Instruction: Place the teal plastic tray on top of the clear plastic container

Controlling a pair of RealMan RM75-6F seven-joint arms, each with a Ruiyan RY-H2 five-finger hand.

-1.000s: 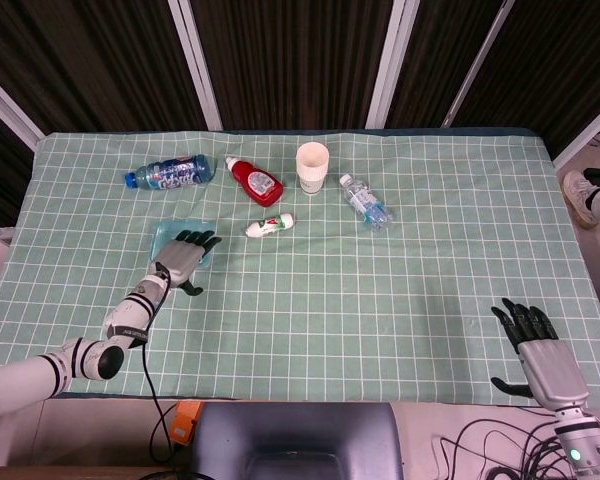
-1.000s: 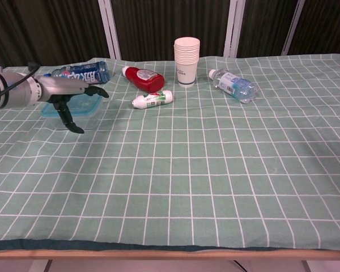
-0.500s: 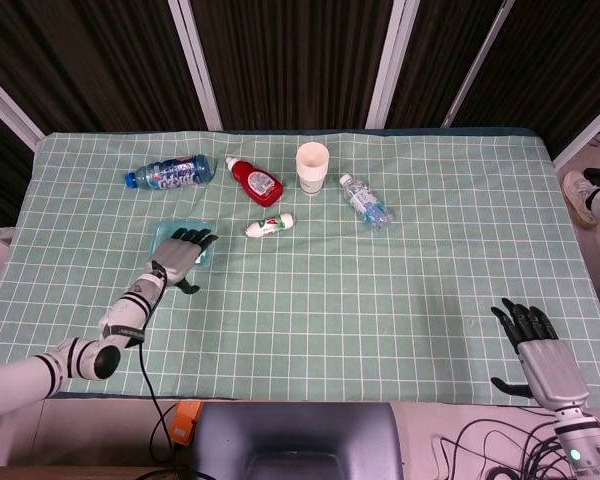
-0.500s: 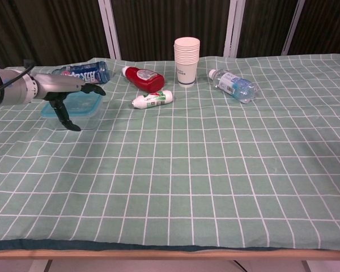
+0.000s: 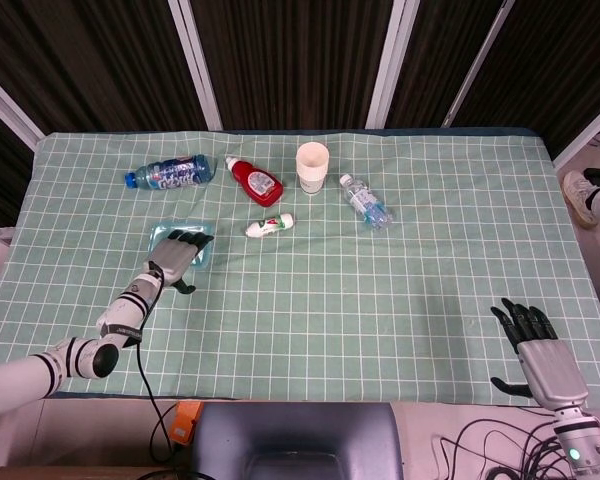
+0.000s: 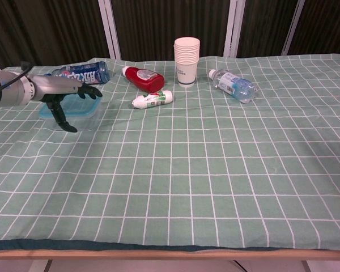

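The teal plastic tray lies at the left of the table, seen low and translucent in the chest view. I cannot make out a separate clear container; if there is one, it is under or merged with the tray. My left hand hovers over the tray with fingers stretched across its top, also visible in the chest view. Its thumb hangs down in front of the tray's near edge and holds nothing. My right hand is spread open at the table's front right corner, away from everything.
A blue-labelled bottle lies behind the tray. A red bottle, a small white bottle, a stack of paper cups and a clear water bottle lie along the back middle of the checked cloth.
My left hand has slid a little to the left and further over the tray. The tray and my right hand have stayed where they were.
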